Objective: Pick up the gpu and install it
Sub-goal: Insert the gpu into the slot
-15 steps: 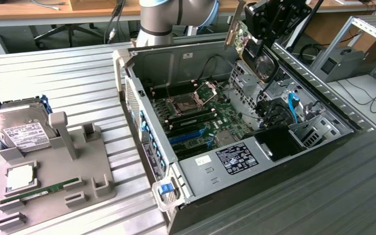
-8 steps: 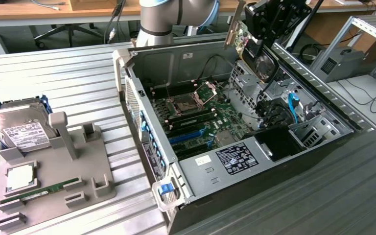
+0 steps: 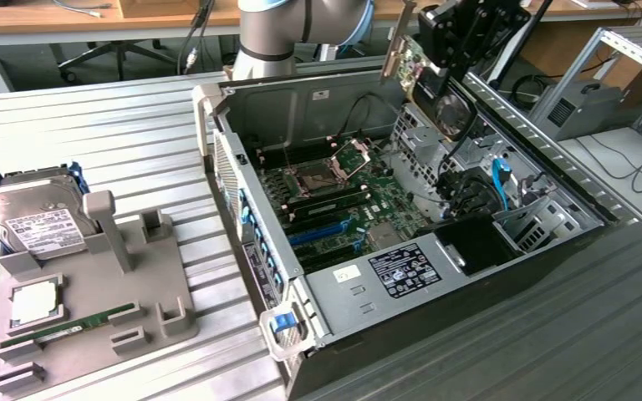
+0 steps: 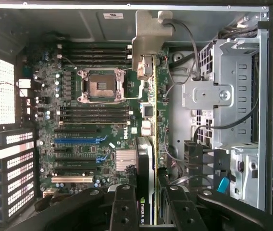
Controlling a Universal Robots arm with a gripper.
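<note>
gpu: held in the air above the open computer case, clear of the motherboard. Wrist view sees it edge-on.
bracket: at the card's far end from the gripper.
fingers: clamped on the card's two faces, and the card runs out from between them.
step (judged): carrying the card over the case.
technique: card lies crosswise to the expansion slots. A clean seat needs its long edge along one slot, untilted.
risk: loose cables could snag.

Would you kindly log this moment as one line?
gripper: shut on gpu | position: above open computer case | gpu: not installed
</note>
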